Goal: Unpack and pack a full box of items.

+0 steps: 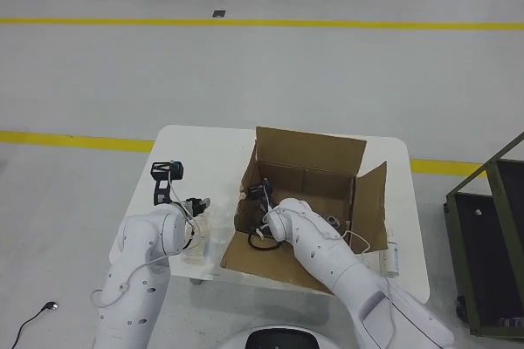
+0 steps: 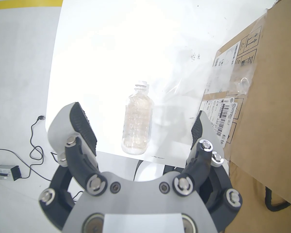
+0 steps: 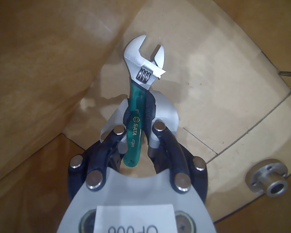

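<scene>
Partway, likely unpacking: right gripper (image 3: 141, 104) pinches wrench (image 3: 144, 60) by its handle inside box (image 3: 38, 37), metal flange (image 3: 266, 179) beside the jaws to go; left gripper (image 2: 140, 122) spread, bottle (image 2: 137, 105) already on table (image 2: 135, 25) ahead of them.

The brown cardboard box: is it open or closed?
Open: the brown cardboard box has flaps spread outward, and the right claw holds a green-handled wrench inside.

The wrench (image 3: 137, 98) had a bright metal head and a glossy, see-through green plastic handle. The box (image 3: 208, 73) was matt brown cardboard, the bottle (image 2: 137, 120) clear ribbed plastic.
</scene>
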{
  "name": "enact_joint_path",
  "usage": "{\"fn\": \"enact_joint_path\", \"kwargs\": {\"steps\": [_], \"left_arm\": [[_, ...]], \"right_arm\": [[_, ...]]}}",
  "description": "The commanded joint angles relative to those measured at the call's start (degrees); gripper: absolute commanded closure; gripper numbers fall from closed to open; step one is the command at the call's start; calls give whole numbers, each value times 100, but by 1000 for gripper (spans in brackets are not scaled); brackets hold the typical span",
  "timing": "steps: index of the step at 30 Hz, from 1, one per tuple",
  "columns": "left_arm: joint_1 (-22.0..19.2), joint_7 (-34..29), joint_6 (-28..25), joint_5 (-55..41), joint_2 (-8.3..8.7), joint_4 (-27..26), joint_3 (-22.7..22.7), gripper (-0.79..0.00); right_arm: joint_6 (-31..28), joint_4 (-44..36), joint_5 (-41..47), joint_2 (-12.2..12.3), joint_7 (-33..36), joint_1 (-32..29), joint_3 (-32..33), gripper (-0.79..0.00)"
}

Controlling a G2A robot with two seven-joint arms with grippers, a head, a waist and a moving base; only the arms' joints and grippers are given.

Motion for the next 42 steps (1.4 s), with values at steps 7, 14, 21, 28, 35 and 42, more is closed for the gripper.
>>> {"fn": "enact_joint_path", "kwargs": {"steps": [7, 14, 21, 28, 35, 42], "left_arm": [[0, 0, 0, 0, 0, 0, 0, -785], [0, 0, 0, 0, 0, 0, 0, -785], [0, 0, 0, 0, 0, 0, 0, -785], [0, 0, 0, 0, 0, 0, 0, -785], [0, 0, 0, 0, 0, 0, 0, -785], [0, 0, 0, 0, 0, 0, 0, -785]], "right_arm": [[102, -430, -152, 155, -69, -211, 238, 0], [329, -1396, -588, 378, 203, -607, 472, 0], [553, -2752, -1260, 678, 594, -1298, 867, 0], [541, -4494, -1897, 1004, 878, -2292, 1552, 0], [184, -6328, -2218, 1273, 884, -3452, 2414, 0], [-436, -7836, -2081, 1454, 459, -4529, 3242, 0]]}}
